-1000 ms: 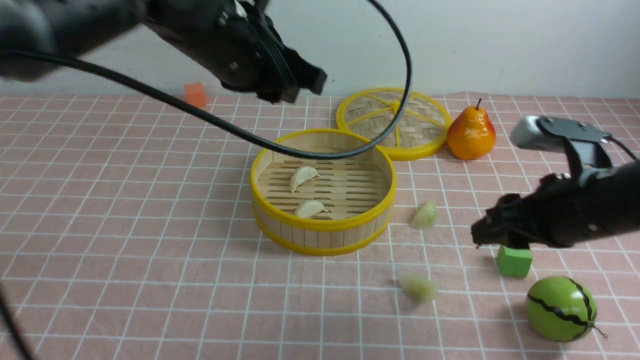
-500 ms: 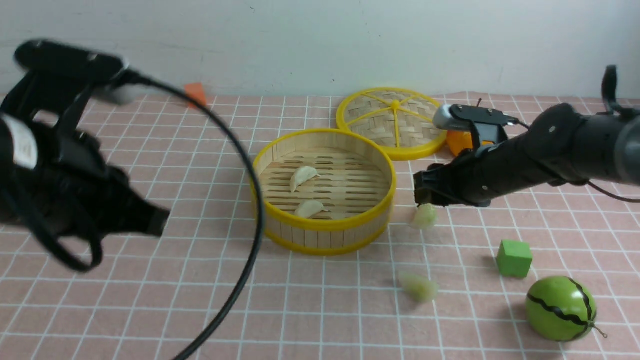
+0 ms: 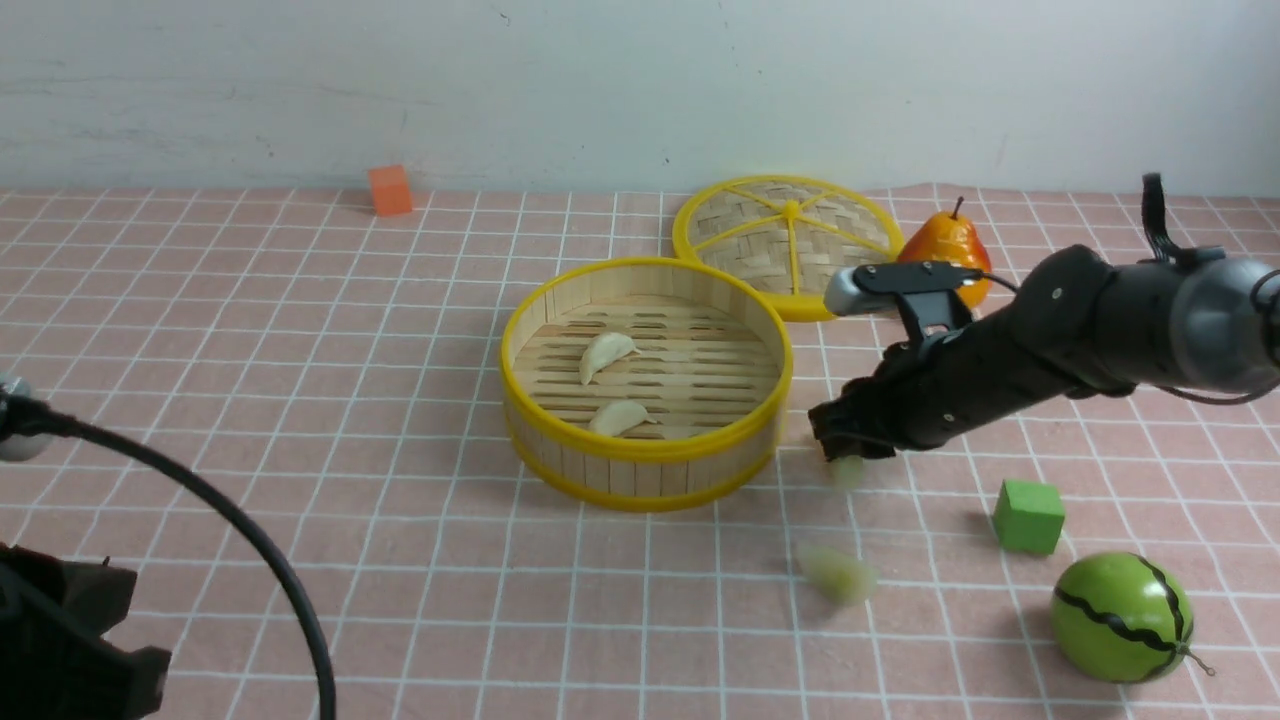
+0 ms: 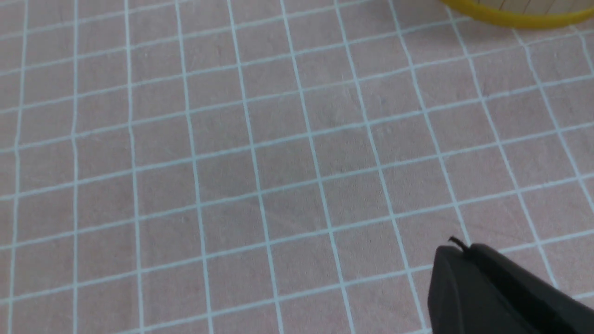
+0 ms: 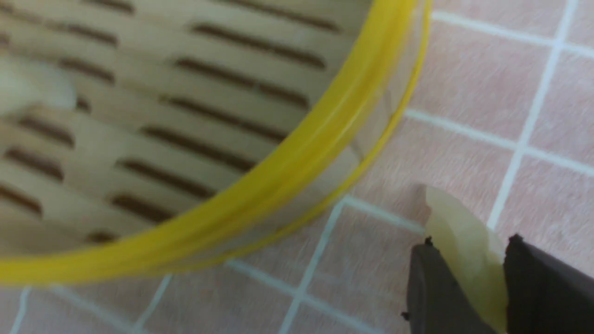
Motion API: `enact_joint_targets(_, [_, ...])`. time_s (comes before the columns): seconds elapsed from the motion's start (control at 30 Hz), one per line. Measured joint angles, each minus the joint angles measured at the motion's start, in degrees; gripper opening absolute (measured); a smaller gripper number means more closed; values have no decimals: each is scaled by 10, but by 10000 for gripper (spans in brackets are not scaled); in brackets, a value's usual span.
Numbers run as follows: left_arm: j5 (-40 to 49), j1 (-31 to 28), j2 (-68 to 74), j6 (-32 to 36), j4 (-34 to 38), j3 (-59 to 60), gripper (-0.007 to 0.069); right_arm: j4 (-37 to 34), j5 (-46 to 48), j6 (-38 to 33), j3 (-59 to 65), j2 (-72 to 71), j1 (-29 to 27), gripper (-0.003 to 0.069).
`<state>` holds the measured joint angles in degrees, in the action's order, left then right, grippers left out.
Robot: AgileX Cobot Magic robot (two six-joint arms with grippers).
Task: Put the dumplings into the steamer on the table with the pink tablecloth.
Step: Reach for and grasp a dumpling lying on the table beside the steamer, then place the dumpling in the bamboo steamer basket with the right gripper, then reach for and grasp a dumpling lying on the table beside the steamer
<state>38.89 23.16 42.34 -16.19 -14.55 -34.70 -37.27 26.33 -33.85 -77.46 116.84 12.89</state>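
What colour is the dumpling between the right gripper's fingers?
The dumpling is pale translucent green; the right wrist view shows it best.

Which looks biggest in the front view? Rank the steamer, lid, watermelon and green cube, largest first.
1. steamer
2. lid
3. watermelon
4. green cube
The watermelon and green cube sit nearest the camera, which flatters them.

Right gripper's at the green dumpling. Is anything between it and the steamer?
Only the wall and yellow rim of the steamer itself. The green dumpling, between the fingers of the right gripper, sits just outside it. Bare pink tablecloth lies between, nothing else visible.
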Motion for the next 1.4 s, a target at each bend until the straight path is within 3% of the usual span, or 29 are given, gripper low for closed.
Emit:
enact_joint_targets(0.27, [-84, 0, -12, -7, -7, 45, -14, 78, 100, -26, -76, -44, 0, 192])
enact_joint_targets(0.4, [-100, 0, -12, -7, -12, 45, -14, 75, 124, -17, -130, -44, 4, 192])
enact_joint_targets(0.67, [-132, 0, -12, -25, -13, 45, -14, 6, -8, -23, -206, 7, 63, 192])
enact_joint_targets(0.9, [-118, 0, -12, -31, -13, 45, -14, -1, -87, -23, -234, 131, 86, 195])
enact_joint_targets(0.97, [-110, 0, -12, -31, -13, 45, -14, -5, -90, -23, -241, 139, 86, 236])
enact_joint_targets(1.1, [-102, 0, -12, -31, -12, 45, -14, 24, -64, -24, -244, 126, 84, 437])
enact_joint_targets(1.2, [-101, 0, -12, -31, -12, 45, -14, 72, 26, -21, -244, 77, 82, 552])
enact_joint_targets(1.3, [-104, 0, -12, -32, -12, 45, -14, 115, 136, 15, -245, 14, 80, 595])
enact_joint_targets(1.4, [-123, 0, -12, -32, -12, 45, -14, 166, 284, 132, -242, -39, 78, 583])
